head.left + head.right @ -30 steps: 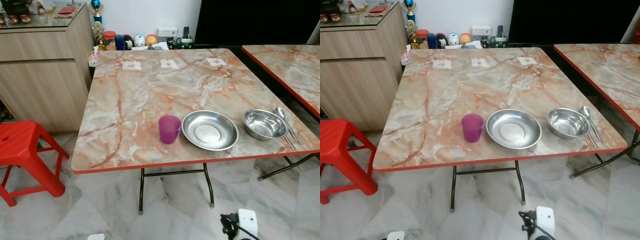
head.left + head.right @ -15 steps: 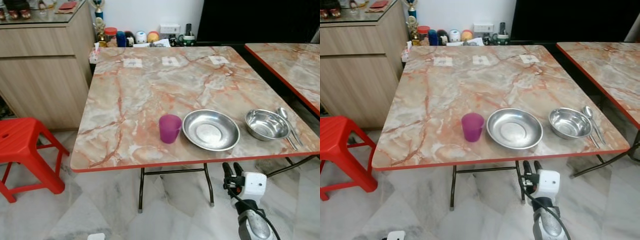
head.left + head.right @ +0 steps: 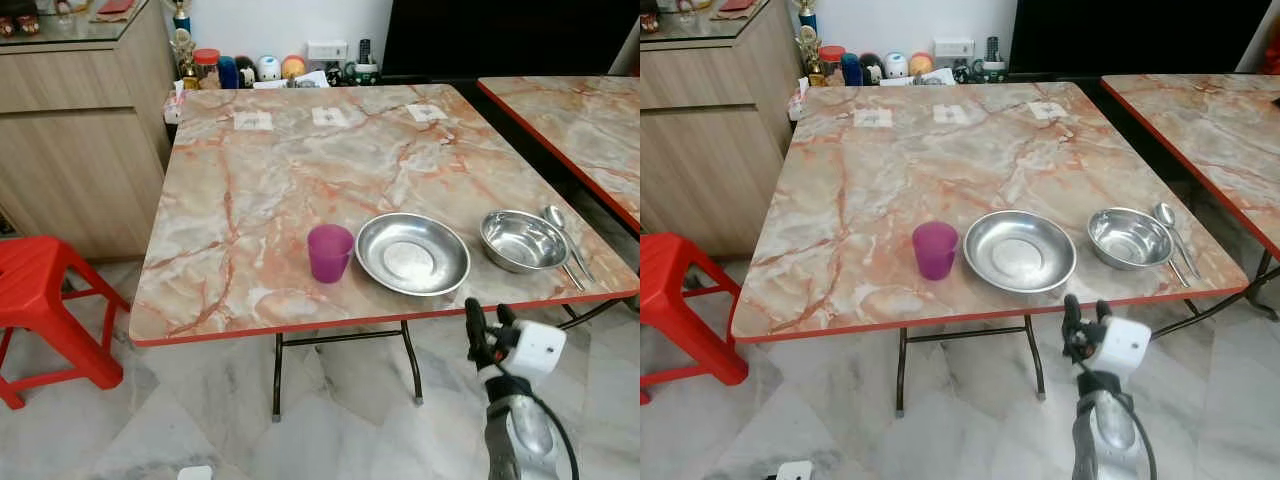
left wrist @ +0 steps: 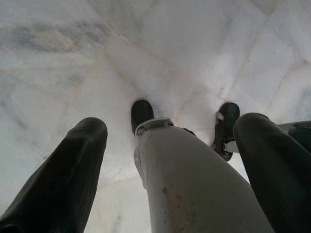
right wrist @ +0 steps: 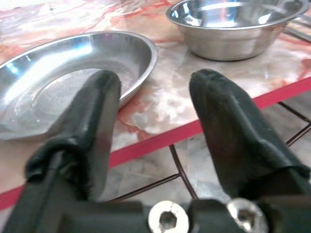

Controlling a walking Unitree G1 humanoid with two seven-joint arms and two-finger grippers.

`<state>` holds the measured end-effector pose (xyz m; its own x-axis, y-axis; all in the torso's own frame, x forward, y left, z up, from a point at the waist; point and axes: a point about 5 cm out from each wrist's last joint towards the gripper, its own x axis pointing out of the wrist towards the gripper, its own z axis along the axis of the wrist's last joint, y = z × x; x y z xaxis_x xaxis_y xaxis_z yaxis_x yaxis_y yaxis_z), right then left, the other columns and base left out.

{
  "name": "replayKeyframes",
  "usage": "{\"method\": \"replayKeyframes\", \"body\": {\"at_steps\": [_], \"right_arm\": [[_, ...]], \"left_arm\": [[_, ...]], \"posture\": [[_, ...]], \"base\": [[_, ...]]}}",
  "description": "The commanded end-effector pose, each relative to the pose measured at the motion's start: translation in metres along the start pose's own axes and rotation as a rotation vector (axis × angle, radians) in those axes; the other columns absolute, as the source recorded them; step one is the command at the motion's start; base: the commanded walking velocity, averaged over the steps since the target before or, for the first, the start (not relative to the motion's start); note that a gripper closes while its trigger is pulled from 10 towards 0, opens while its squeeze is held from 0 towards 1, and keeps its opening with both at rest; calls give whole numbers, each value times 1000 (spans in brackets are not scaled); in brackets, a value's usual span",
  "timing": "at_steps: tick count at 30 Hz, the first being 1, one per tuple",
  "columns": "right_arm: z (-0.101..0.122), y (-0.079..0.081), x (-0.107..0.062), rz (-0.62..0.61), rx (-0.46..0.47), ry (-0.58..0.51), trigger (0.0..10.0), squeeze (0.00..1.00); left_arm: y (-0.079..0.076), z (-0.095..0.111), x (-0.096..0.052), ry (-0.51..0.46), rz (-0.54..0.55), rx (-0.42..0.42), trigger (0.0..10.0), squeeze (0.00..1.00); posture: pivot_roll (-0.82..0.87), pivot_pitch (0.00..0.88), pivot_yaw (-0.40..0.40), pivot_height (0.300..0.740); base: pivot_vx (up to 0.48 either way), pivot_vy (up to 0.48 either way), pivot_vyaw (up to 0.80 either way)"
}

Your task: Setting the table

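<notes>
The right gripper [image 3: 490, 322], fingers spread and empty, sits just off the worktop's [image 3: 270, 180] near edge, apparently lined up to reach the plate [image 3: 412, 253] and bowl [image 3: 522, 240].

Marble-patterned table [image 3: 270, 190] — purple cup [image 3: 329, 252], steel plate [image 3: 412, 253], bowl [image 3: 522, 240], spoon [image 3: 563, 235].

Silver arm [image 3: 515, 440], black-fingered hand [image 3: 487, 322], white wrist block [image 3: 538, 348]
</notes>
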<state>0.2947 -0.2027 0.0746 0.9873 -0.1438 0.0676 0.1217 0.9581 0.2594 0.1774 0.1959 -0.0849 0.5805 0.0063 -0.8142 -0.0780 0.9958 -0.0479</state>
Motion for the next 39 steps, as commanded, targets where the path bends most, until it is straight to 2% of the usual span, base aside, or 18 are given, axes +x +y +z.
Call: {"method": "replayKeyframes", "body": {"at_steps": [1,3,4,9,12,15,20,27,39], "right_arm": [[-2,-6,0,-10,1,35,10000,55],[-1,-5,2,-6,-4,43,10000,55],[1,-5,4,0,-11,40,10000,0],[3,-2,6,14,-11,30,10000,0],[21,2,7,49,-98,-89,10000,0],[37,4,8,47,-93,-165,10000,0],[43,1,9,37,-120,-184,10000,0],[48,4,11,50,-133,-198,10000,0],[45,4,11,50,-141,-180,10000,0]], "left_arm": [[3,-5,-1,5,10,-5,10000,0],[3,-4,-1,1,8,-7,10000,0],[2,-4,-1,-2,9,-10,10000,0],[1,-4,-1,4,4,-15,10000,0],[1,-5,-1,6,1,-12,10000,0],[1,-6,-1,12,-2,1,10000,0],[2,-7,-2,17,4,-3,10000,0],[1,-9,-2,15,5,-11,10000,0],[1,-10,-2,19,8,-9,10000,0]], "posture": [[14,124,-66,740],[14,124,-66,740],[13,126,-67,740],[19,126,-67,740],[24,128,-65,740],[13,126,-64,740],[18,126,-67,740],[17,124,-71,740],[17,124,-72,740]], "base": [[0,0,0],[0,0,0],[0,0,0],[0,0,0],[0,0,0],[0,0,0],[0,0,0],[0,0,0],[43,0,0]]}}
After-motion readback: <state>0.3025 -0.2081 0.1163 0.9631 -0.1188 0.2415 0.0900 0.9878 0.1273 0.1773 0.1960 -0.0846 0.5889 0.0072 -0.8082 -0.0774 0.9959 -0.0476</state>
